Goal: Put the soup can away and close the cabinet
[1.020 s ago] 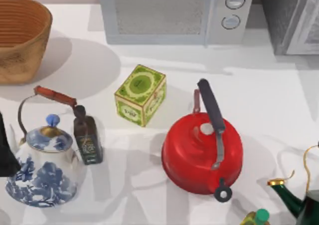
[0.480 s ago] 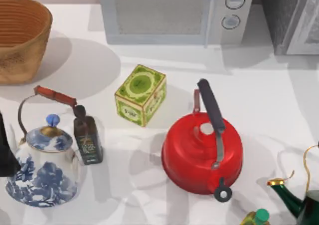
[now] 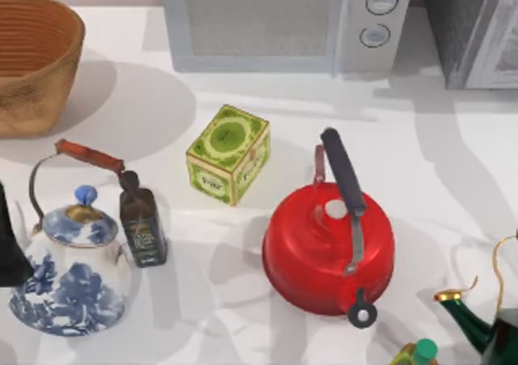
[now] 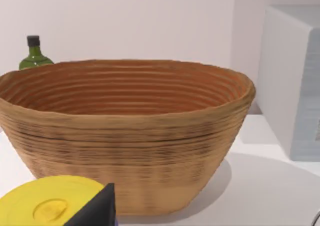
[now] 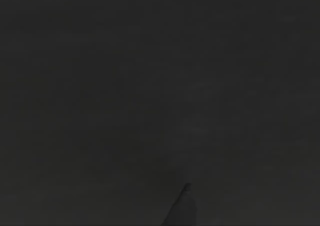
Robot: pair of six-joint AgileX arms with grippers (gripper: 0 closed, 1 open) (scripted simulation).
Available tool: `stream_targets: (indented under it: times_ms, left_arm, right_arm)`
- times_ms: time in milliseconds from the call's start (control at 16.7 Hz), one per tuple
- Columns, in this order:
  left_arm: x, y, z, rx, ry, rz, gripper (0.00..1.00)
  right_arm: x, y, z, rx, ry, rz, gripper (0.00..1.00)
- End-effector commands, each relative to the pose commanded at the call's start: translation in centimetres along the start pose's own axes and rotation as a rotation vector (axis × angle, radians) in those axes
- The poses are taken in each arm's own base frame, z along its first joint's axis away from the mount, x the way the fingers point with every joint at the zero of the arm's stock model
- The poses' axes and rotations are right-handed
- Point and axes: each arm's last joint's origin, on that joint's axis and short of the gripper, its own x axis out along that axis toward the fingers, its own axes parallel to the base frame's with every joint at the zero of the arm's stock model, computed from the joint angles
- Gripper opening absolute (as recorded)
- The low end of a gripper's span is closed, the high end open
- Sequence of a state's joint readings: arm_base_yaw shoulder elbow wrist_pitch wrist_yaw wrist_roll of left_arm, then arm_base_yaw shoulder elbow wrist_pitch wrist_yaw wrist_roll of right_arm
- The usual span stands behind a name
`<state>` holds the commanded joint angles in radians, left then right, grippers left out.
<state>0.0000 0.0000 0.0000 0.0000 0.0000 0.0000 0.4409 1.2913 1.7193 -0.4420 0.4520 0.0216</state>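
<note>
**Cabinet at the far right, soup can not located**

Cabinet [image 3: 473, 29], grey and speckled, stands at the far right corner of the bench [image 3: 453, 163], just beside the white microwave [image 3: 283, 21]. Its pale framed door [image 3: 500, 45] seems to stand at an angle, so I judge it is not closed yet. Where the soup can is, I cannot tell from these views; the right wrist view is dark. By the layout alone, the right arm is the nearer one to the cabinet, and the closing move should go toward that corner. For both hands, released or clenched, I cannot tell.

Between the front of the bench and the cabinet stands the red kettle [image 3: 328, 248] with its tall dark handle; the green tea tin [image 3: 228, 154] is more to the middle. The woven basket [image 4: 125, 131] stands close before the left wrist camera.
</note>
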Motion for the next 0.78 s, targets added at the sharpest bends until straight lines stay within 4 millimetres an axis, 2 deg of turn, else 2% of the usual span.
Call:
stream_targets:
  times_ms: [180, 240, 300, 660, 780]
  left_arm:
    - [0.0, 0.0, 0.0, 0.0, 0.0, 0.0, 1.0]
    - [0.0, 0.0, 0.0, 0.0, 0.0, 0.0, 1.0]
    - [0.0, 0.0, 0.0, 0.0, 0.0, 0.0, 1.0]
    - [0.0, 0.0, 0.0, 0.0, 0.0, 0.0, 1.0]
    - [0.0, 0.0, 0.0, 0.0, 0.0, 0.0, 1.0]
  right_arm:
    - [0.0, 0.0, 0.0, 0.0, 0.0, 0.0, 1.0]
    - [-0.6, -0.8, 0.5, -0.002, -0.017, -0.034, 1.0]
    - [-0.5, -0.8, 0.5, -0.002, -0.016, -0.034, 1.0]
    - [3.7, -0.8, 0.6, -0.002, -0.017, -0.034, 1.0]
    - [4.4, -0.9, 0.5, -0.002, -0.017, -0.034, 1.0]
